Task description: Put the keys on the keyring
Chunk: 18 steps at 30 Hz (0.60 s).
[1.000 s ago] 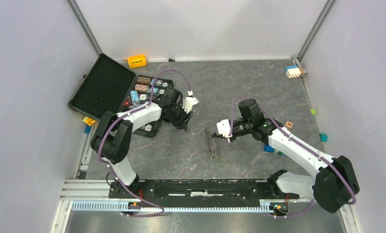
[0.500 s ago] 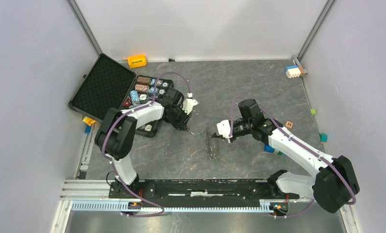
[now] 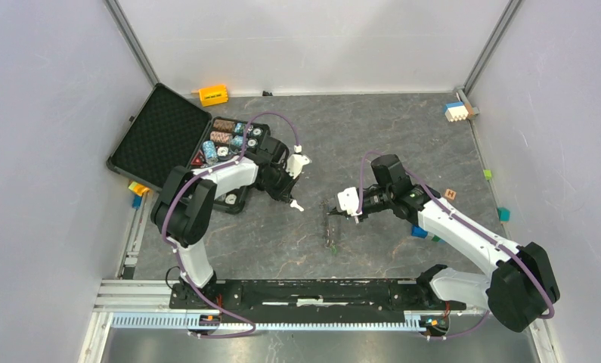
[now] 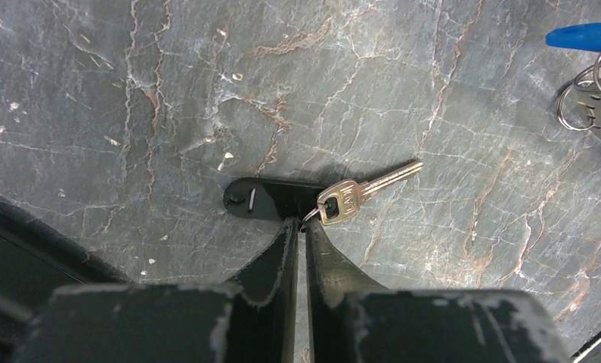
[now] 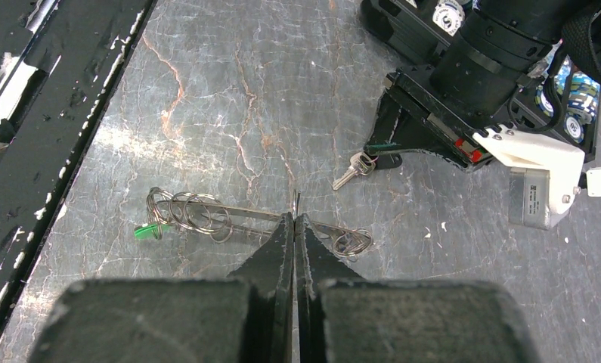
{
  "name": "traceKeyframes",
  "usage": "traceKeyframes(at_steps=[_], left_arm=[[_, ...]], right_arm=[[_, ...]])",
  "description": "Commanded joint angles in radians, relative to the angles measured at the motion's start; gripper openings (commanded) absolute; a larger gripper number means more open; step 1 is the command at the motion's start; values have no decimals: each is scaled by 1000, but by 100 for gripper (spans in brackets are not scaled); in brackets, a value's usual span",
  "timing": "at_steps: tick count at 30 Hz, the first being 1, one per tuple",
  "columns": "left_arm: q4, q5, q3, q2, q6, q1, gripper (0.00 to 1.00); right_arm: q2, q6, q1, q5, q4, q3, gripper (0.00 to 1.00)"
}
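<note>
Black and scuffed, my left claw (image 4: 301,225) is squeezed down to a hairline slit. Its tips nip the tiny wire loop of a small brass-coloured metal key (image 4: 361,190). The key lies flat on the grey marbled stone tabletop (image 4: 206,91) just past my fingertips, its blade pointing away and to the right. A black oval tab with a slot (image 4: 244,199) lies beside it on the left, touching my left fingertip.

My right claw (image 5: 294,219) is fully closed, clamped on the thin grey metal keyring (image 5: 244,213), which runs out sideways from my tips. A bunch of wire loops and a bright green plastic key head (image 5: 143,231) hang at its left end, and more loops (image 5: 350,242) at its right. The brass-coloured metal key lies apart from the keyring, further out towards my left claw.
</note>
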Motion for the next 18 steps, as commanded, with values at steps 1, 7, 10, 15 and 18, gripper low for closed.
traceKeyframes(at_steps=[1, 7, 10, 15, 18], left_arm=[[-2, 16, 11, -18, -25, -4, 11], [-5, 21, 16, -66, -5, -4, 2], [-19, 40, 22, -95, 9, -4, 2], [-20, 76, 14, -121, 42, -4, 2], [-13, 100, 3, -138, 71, -4, 2]], right_arm=[[-30, -19, 3, -22, 18, -5, 0], [-27, -21, 3, -22, 19, -8, 0], [-25, -21, 3, -23, 17, -8, 0], [-26, -21, 3, -25, 20, -9, 0], [-27, -21, 3, -28, 20, -9, 0]])
